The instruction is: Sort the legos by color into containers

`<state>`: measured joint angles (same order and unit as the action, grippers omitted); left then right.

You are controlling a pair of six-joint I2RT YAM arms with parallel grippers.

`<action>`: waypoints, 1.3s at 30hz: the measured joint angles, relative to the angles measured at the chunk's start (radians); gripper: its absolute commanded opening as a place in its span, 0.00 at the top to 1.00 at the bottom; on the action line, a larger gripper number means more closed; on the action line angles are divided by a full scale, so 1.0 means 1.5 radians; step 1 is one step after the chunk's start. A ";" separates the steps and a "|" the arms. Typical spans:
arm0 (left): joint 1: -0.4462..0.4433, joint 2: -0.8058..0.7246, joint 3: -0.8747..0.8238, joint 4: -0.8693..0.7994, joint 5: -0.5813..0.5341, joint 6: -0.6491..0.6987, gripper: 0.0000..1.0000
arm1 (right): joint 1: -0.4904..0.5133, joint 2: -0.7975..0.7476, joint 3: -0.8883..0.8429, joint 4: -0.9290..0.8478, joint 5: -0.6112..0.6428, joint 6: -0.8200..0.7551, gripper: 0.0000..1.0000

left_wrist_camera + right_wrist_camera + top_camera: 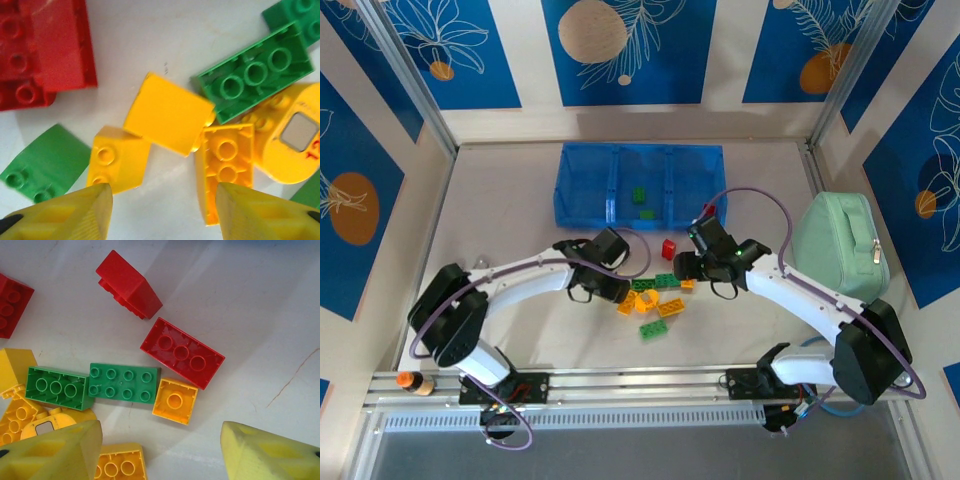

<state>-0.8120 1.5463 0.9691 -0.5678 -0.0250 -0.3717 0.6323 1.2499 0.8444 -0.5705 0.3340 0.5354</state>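
Blue see-through plastic makes the bin (585, 185), which sits well ahead of both grippers at the far side of the table (500, 230). Its middle part (640, 162) has two green bricks (638, 195) in it. A red bit (709, 210) shows by its right front corner, and I cannot tell if it is inside or outside. The loose legos (655, 297), red, green and yellow, lie in a heap between the two grippers. The left gripper (160, 215) has its jaws partly open and holds nothing. A yellow sloped brick (167, 114) lies just ahead of the gap, with an upside-down green brick (255, 75) farther ahead on the right. The right gripper (160, 452) also has its jaws apart and holds nothing. A small orange square brick (174, 401) lies just ahead of the gap, touching a green eight-stud brick (125, 382) on its left. A lone red brick (668, 249) stands between the heap and the bin. A mint-green pouch (840, 245) lies beside the right arm.
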 measured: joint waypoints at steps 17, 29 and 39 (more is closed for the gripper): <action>0.003 0.060 0.028 0.025 -0.063 0.000 0.46 | 0.003 -0.001 0.000 0.001 0.017 0.015 0.36; 0.004 0.076 0.047 0.019 -0.090 0.016 0.47 | 0.003 -0.008 0.000 0.001 0.022 0.022 0.37; 0.004 0.075 0.041 0.020 -0.077 0.017 0.50 | 0.003 -0.008 0.000 0.002 0.023 0.027 0.37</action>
<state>-0.8062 1.6581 1.0302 -0.5373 -0.1398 -0.3466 0.6361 1.2381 0.8444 -0.5682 0.3683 0.5766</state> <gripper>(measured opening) 0.497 0.630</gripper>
